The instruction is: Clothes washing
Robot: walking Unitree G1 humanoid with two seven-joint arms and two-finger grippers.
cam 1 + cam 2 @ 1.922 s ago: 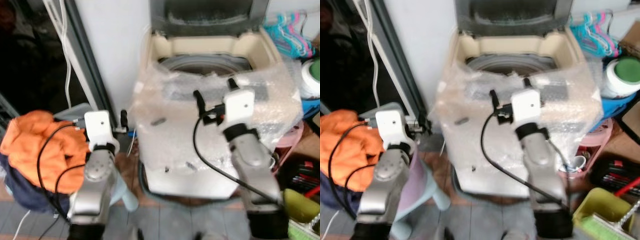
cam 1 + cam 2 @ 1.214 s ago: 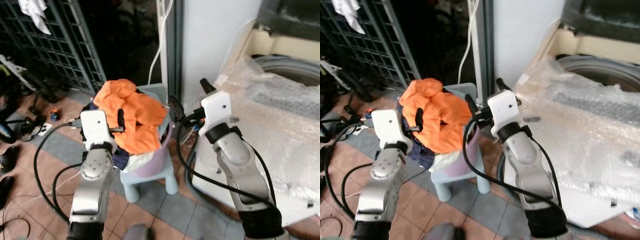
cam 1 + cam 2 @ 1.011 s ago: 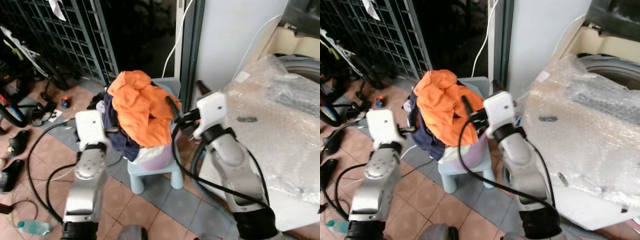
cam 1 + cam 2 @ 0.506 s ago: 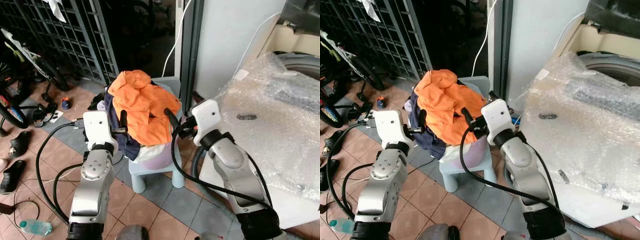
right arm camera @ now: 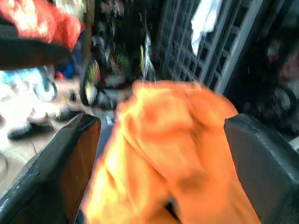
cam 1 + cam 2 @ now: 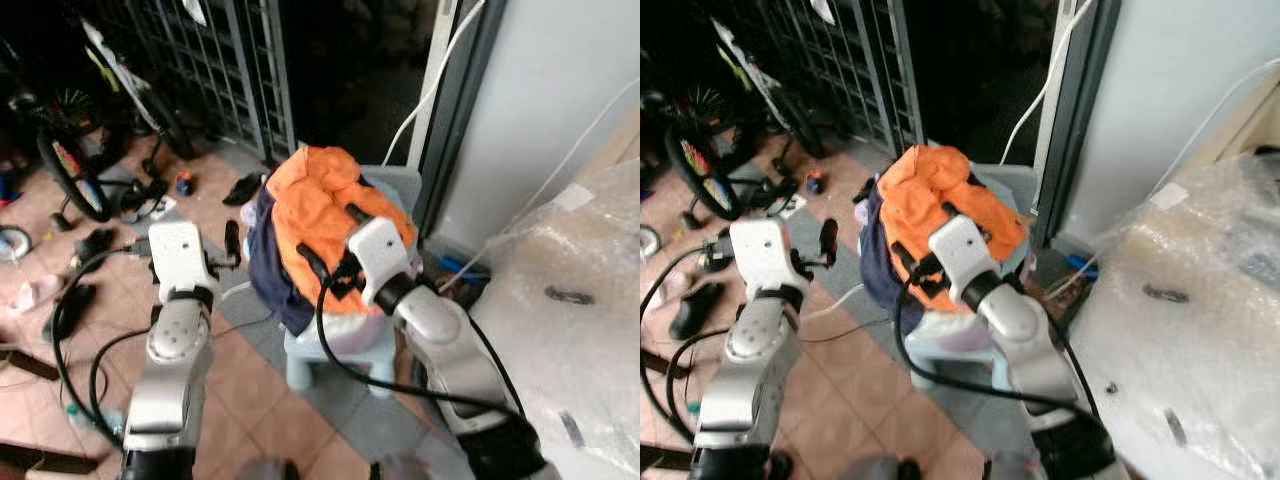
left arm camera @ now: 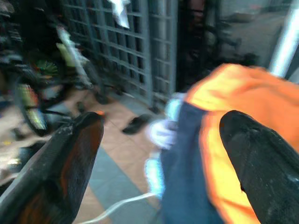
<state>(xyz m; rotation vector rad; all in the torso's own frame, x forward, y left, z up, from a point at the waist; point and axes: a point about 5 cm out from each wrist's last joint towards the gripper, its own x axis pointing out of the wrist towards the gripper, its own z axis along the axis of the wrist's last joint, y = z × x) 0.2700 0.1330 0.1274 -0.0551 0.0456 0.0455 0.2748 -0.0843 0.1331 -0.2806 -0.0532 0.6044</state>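
A heap of clothes tops a pale basket (image 6: pixel 345 330) on a light blue stool (image 6: pixel 325 365): an orange garment (image 6: pixel 318 205) above, a navy one (image 6: pixel 265 262) hanging down its left side. My right gripper (image 6: pixel 333 240) is open against the front of the orange garment, which shows between its fingers (image 5: pixel 261 158) in the right wrist view. Open as well, my left gripper (image 6: pixel 230 243) hovers just left of the pile, level with the navy cloth (image 7: pixel 187 154). The bubble-wrapped washing machine (image 6: pixel 585 330) is at the right edge.
A dark metal grille gate (image 6: pixel 230 60) stands behind the pile, with bicycles (image 6: pixel 70 150) and shoes (image 6: pixel 245 187) on the tiled floor to the left. A white cable (image 6: pixel 435 75) hangs down the grey door frame (image 6: pixel 455 120) beside the white wall.
The view has swung left, so the washing machine has slid to the right edge. My right gripper has come closer onto the orange garment; the left gripper stays beside the pile.
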